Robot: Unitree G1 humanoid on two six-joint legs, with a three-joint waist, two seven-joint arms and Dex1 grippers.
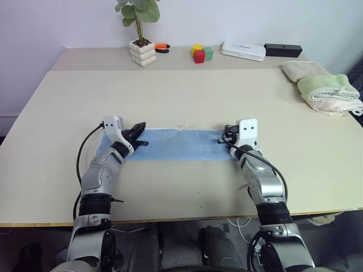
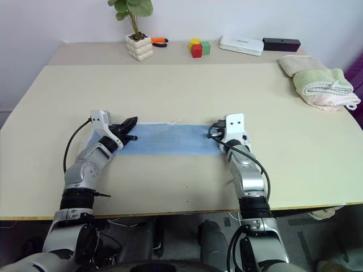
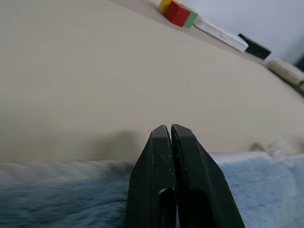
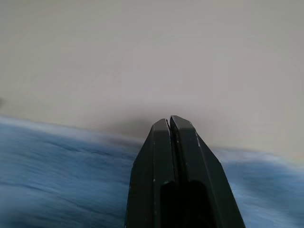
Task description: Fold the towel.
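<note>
The light blue towel [image 1: 176, 145] lies flat on the table as a long narrow strip, with its small white loop [image 1: 182, 127] at the far edge. My left gripper [image 1: 142, 127] rests over the strip's left end and my right gripper [image 1: 226, 134] over its right end. In the left wrist view the left gripper [image 3: 170, 127] is shut, and blue terry cloth spreads below it. In the right wrist view the right gripper [image 4: 169, 119] is shut too, above the cloth near its far hem. No cloth shows between either pair of tips.
A pale green towel [image 1: 329, 89] lies on a beige one [image 1: 303, 69] at the table's far right. Along the back stand a potted plant [image 1: 142, 52], coloured blocks [image 1: 199, 54], a white box [image 1: 243, 50] and a black box [image 1: 282, 50]. The table's front edge [image 1: 187, 218] runs well behind my wrists.
</note>
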